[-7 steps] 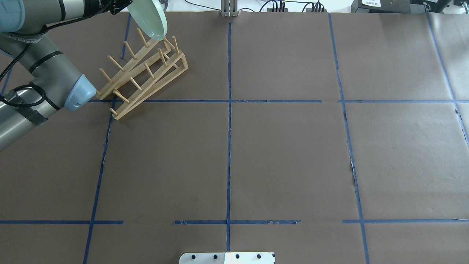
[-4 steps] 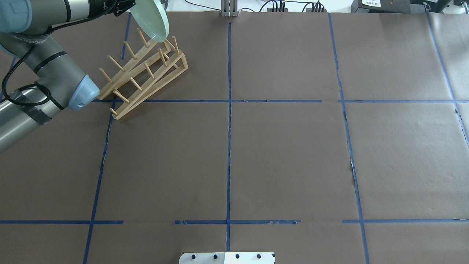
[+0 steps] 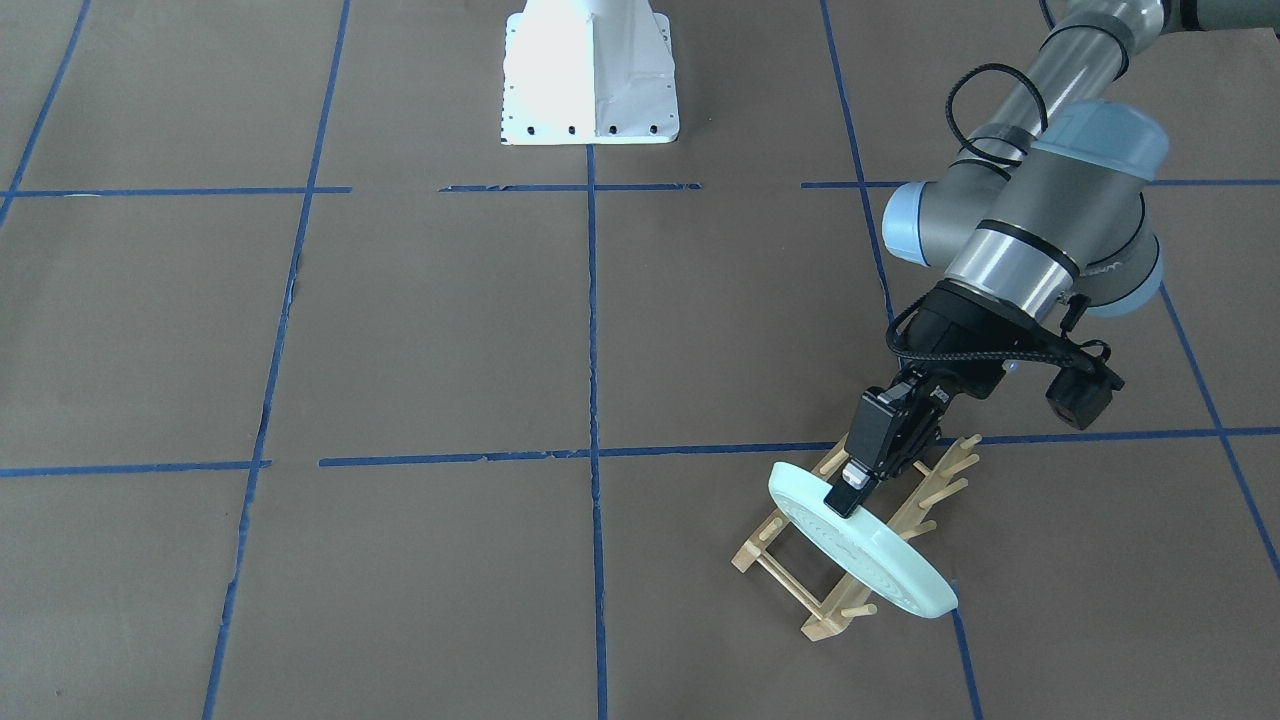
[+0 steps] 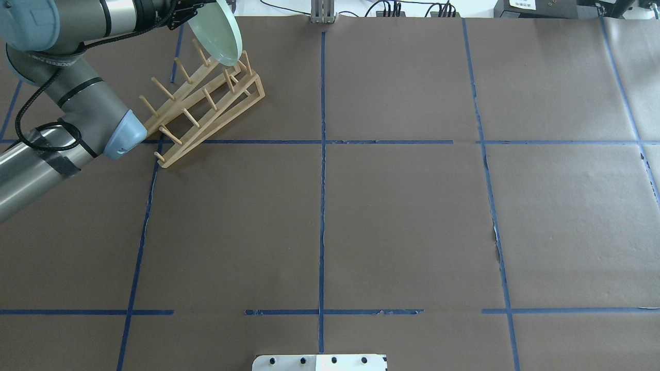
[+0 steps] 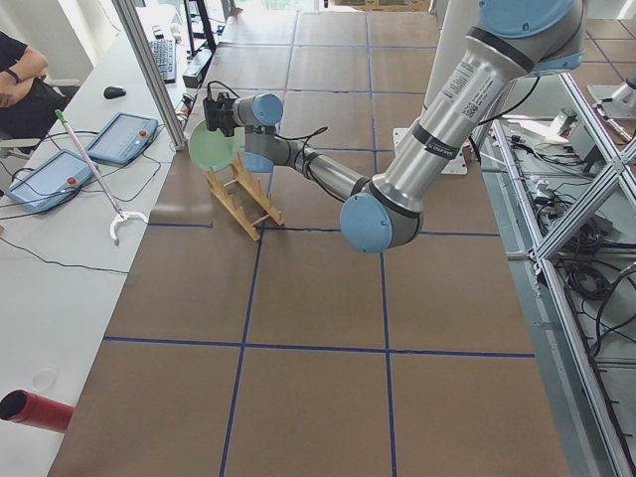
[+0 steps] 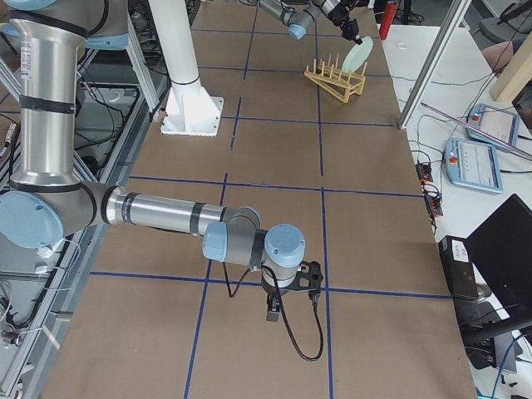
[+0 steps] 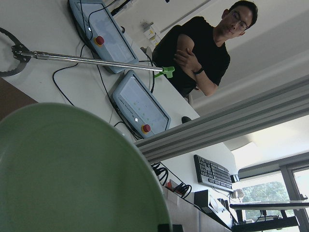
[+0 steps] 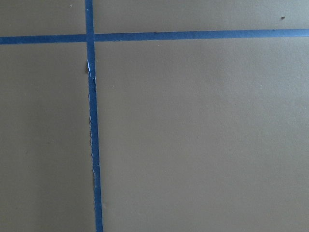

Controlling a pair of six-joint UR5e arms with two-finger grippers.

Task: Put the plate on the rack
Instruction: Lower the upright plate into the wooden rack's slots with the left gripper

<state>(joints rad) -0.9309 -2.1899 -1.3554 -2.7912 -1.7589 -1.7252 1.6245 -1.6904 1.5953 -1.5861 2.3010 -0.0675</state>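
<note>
Left gripper (image 3: 843, 498) is clamped on the rim of the plate (image 3: 880, 565); one finger shows over the plate's upper face and the rest of the plate hangs below and beyond the fingertips, away from the robot's base. The plate is tilted steeply, neither flat nor fully on edge. It sits over the end of the rack (image 3: 822, 618) farthest from the robot. In the overhead view its lower rim overlaps the last pegs there. Can't tell if the rim touches a peg or rail. The rack stands on the brown-paper table (image 4: 402, 216), angled across a blue tape line, other peg slots empty. In the left wrist view the green plate face fills the lower left, close to the lens.

Right gripper (image 6: 272, 317) hangs low over the table, well apart from the rack and plate. Its jaws are too small to read, so can't tell whether they are apart or together.
</note>
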